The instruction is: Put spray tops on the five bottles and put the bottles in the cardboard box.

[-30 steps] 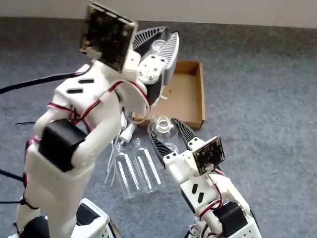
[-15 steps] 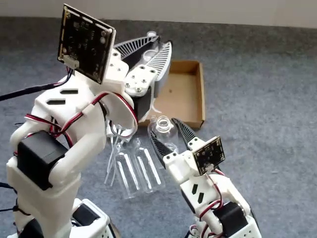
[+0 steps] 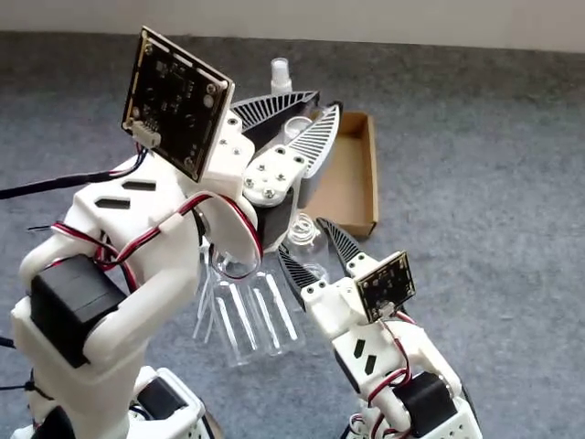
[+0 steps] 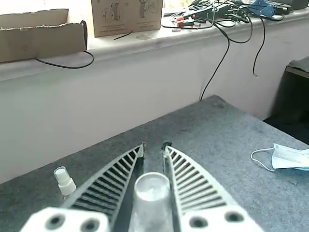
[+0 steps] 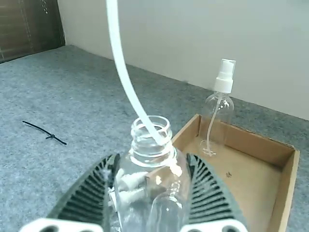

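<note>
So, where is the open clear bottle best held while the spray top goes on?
Grip the open bottle around its round body below the shoulder, from the side, as the right tool does; that leaves the upright neck free for the dip tube entering from above.

Plain grey carpet (image 3: 494, 137). Brown cardboard box (image 3: 352, 187). White arms (image 3: 155, 265) with black motors (image 3: 73, 302) and red and black wires (image 3: 119, 240). The left gripper (image 3: 325, 101) has one black finger and one white, both slatted. The right gripper (image 3: 300, 240) is black, slatted too. Black circuit board (image 3: 178, 102) with gold specks. Translucent spray top (image 4: 152, 191), white tube (image 5: 120, 67). Clear held bottle (image 5: 152, 159). Clear boxed bottle (image 5: 217, 111) with white sprayer (image 5: 225, 76). Clear lying bottles (image 3: 251, 320). Light blue mask (image 4: 285, 157).
</note>
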You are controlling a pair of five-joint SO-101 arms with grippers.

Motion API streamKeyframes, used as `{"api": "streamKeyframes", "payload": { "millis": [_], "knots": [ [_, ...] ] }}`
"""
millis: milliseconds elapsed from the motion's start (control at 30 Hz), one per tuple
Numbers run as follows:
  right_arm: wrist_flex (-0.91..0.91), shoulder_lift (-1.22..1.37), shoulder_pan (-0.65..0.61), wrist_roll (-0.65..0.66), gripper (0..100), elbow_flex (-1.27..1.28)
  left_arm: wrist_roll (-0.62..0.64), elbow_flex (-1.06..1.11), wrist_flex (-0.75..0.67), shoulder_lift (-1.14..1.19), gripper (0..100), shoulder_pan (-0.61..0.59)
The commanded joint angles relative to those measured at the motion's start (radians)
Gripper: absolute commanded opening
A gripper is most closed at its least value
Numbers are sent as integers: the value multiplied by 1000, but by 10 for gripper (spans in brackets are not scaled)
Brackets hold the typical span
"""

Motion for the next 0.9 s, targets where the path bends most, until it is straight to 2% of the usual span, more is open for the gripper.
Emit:
{"api": "streamKeyframes", "payload": {
  "millis": [0,333,600,867],
  "knots": [
    [7,-4,-2,-2,4,-7,-52,-54,-5,-21,6,13],
    [8,-4,-2,-2,4,-7,-51,-119,5,-13,6,-30],
    [8,-5,-2,-2,4,-7,-49,-44,14,-13,6,-21],
    [8,-10,-2,-2,4,-7,-49,139,-3,-15,6,-22]
  ]
}}
